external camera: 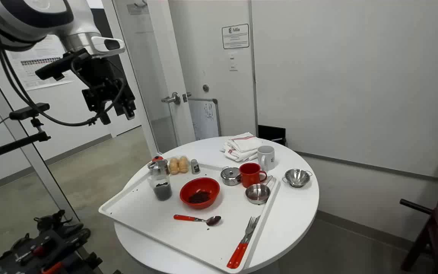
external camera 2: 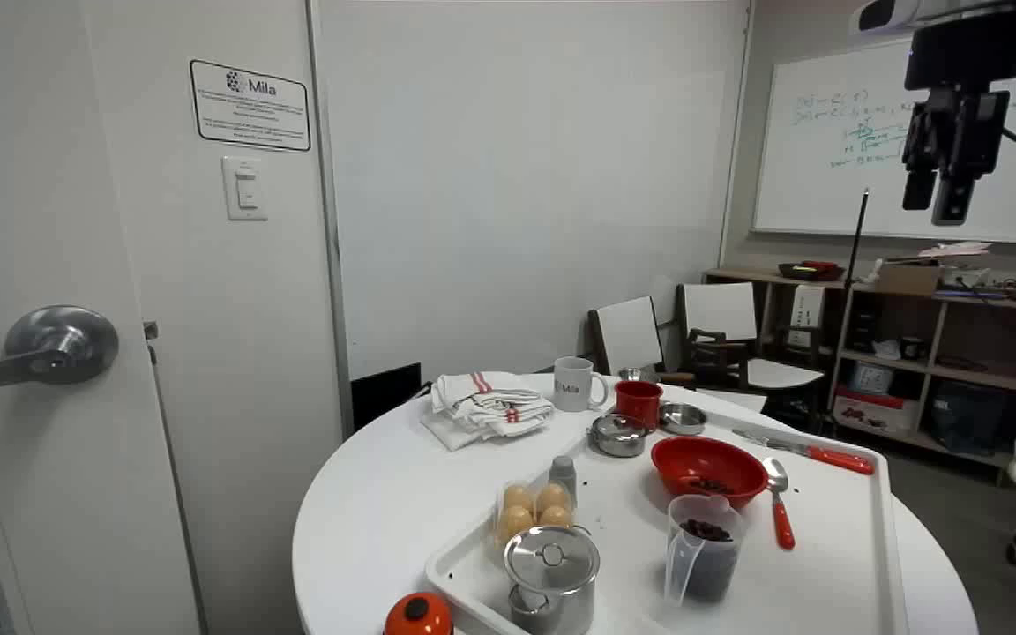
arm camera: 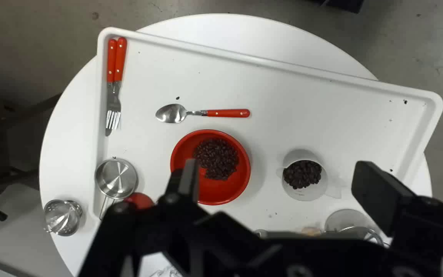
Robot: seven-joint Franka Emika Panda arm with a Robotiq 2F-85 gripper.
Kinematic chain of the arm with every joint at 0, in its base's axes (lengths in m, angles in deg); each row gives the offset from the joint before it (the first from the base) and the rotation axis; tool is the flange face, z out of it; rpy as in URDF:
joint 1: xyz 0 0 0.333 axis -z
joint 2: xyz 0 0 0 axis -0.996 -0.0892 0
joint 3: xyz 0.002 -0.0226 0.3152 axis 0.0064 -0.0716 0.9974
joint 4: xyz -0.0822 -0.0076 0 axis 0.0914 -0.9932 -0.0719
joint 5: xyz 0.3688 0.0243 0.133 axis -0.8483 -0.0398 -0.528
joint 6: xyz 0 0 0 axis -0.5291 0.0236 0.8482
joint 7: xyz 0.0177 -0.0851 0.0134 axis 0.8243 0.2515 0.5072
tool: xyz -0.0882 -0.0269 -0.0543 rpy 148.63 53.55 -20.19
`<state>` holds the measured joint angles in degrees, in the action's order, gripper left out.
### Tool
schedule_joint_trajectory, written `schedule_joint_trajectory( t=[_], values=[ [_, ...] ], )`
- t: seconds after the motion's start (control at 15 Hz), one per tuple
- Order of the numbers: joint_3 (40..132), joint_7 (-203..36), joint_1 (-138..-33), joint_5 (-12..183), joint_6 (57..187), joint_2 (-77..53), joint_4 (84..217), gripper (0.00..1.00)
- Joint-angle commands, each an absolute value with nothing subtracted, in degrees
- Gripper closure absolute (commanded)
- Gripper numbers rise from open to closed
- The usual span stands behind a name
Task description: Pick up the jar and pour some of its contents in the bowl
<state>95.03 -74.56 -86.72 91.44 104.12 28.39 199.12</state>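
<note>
- my end effector (arm camera: pixel 277 177): fingers (arm camera: pixel 377 192) spread well apart, hanging well above the white tray (arm camera: pixel 275 96)
- jar (external camera 2: pixel 715 564): clear, with handle, upright on the tray, part filled with dark beans (arm camera: pixel 302 174); wrist view has it below me, in the gap between my fingers
- tall lidded pot (external camera 2: pixel 552 569), eggs (external camera 2: pixel 552 516): both near the jar
- bowl (arm camera: pixel 217 192): red, near the jar but apart from it; dark beans in it too
- spoon (arm camera: pixel 202 112): red handle, just beside the bowl
- fork (arm camera: pixel 114 104), knife (arm camera: pixel 111 65): lying together by the tray's edge, red handles
- small steel pan (arm camera: pixel 116 179), red mug (external camera 2: pixel 638 404): close together, on the far side of the bowl from the jar
- colander (arm camera: pixel 62 217): off the tray, on the round white surface (arm camera: pixel 252 34)
- grey mug (external camera 2: pixel 572 388), folded towels (external camera 2: pixel 490 407): same surface, near each other, in both exterior views
</note>
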Motion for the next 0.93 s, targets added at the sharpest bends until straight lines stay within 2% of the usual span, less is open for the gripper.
schedule_joint_trajectory(
  t=[0.0,0.33,0.87],
  values=[
    [94.4,-74.8,-87.4,91.7,104.0,28.3,199.0,0.0],
    [94.4,-74.8,-87.4,91.7,104.0,28.3,199.0,0.0],
    [98.2,-104.4,-83.3,92.2,110.1,22.0,197.0,0.0]
  ],
)
